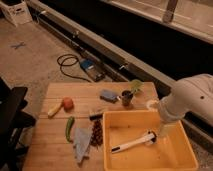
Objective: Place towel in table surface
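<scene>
Camera view shows the towel (82, 145) lying crumpled on the table surface (55, 150) near its front edge, between the green pepper (69, 128) and the yellow bin (150, 162), just beside a dark brown cone-like thing (96, 133). The gripper (163, 131) hangs at the bin's far right side, above a white-handled tool (132, 143) in the bin and well apart from the towel. Its jaws are spread wide and nothing shows between them.

By my judgement the cloth already rests on the planks, but the step is only starting. What comes next is to move the arm left across the bin, clear of the bin wall, without catching the tool. If a grasp is needed, pinch the towel's raised fold from above, away from the cone. No brand, label or writing can be read.
</scene>
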Motion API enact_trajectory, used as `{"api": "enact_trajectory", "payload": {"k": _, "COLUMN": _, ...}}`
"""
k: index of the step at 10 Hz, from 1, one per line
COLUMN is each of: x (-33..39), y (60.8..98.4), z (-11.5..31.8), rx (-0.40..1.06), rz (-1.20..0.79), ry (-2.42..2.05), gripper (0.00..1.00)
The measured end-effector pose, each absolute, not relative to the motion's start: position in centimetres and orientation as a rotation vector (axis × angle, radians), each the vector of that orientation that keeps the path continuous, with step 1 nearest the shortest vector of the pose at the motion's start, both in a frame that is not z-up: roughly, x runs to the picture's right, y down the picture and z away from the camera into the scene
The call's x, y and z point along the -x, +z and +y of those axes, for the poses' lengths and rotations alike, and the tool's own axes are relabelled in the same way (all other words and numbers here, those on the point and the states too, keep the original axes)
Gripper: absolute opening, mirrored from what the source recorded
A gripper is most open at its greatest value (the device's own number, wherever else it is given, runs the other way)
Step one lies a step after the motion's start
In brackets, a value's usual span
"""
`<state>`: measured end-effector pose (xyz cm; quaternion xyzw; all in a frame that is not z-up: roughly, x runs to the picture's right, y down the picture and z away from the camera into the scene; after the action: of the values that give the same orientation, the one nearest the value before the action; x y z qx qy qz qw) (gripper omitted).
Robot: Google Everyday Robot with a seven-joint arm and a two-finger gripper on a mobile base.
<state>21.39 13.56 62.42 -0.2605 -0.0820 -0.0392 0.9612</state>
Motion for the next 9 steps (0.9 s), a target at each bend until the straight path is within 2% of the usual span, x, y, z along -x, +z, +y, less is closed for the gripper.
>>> {"api": "enact_trajectory", "payload": {"k": 5, "x": -11.1, "y": 60.9, "z": 12.3, "rx": 0.476, "rz": -0.262, "ry": -0.276, "gripper": 0.80}}
{"api": "enact_trajectory", "payload": {"k": 9, "x": -11.2, "y": 60.9, "z": 12.2, "rx": 0.474, "rz": -0.259, "ry": -0.278, "gripper": 0.80}}
